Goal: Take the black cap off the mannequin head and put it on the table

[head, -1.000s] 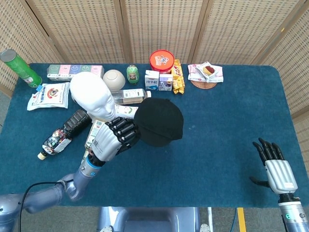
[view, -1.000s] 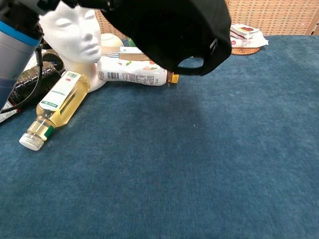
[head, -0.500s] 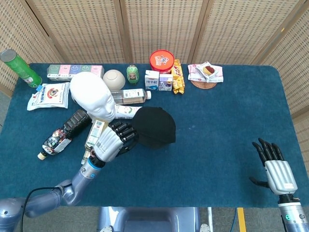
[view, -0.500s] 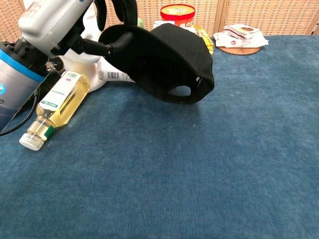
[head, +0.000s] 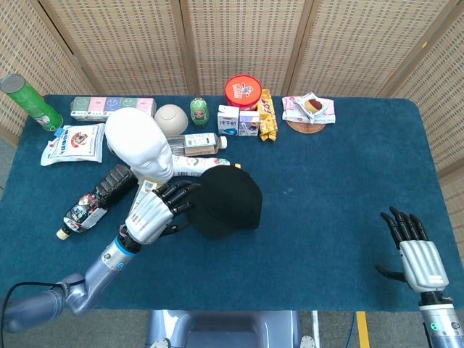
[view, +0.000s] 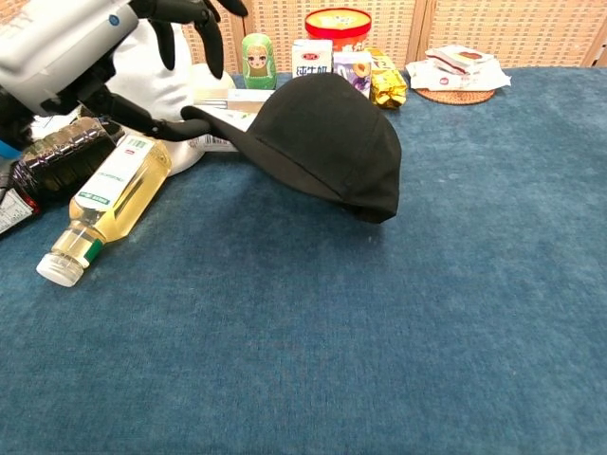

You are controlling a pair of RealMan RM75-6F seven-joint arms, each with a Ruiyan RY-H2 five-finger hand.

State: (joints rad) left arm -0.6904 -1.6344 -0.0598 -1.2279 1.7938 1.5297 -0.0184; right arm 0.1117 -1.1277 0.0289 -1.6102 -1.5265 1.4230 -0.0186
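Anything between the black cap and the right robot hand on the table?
No. In the head view, only bare blue table lies between the black cap and the right robot hand.

Bare table (head: 333, 196) lies open right of the cap (head: 226, 201), while bottles (view: 109, 194) and the mannequin head (head: 138, 148) crowd its left, cartons (head: 239, 119) behind.

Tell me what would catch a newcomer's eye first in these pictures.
The black cap is in the air above the blue table near its middle, with the left hand at its brim. Just behind stands the bare white mannequin head, among lying bottles. The right hand waits open at the near right edge.
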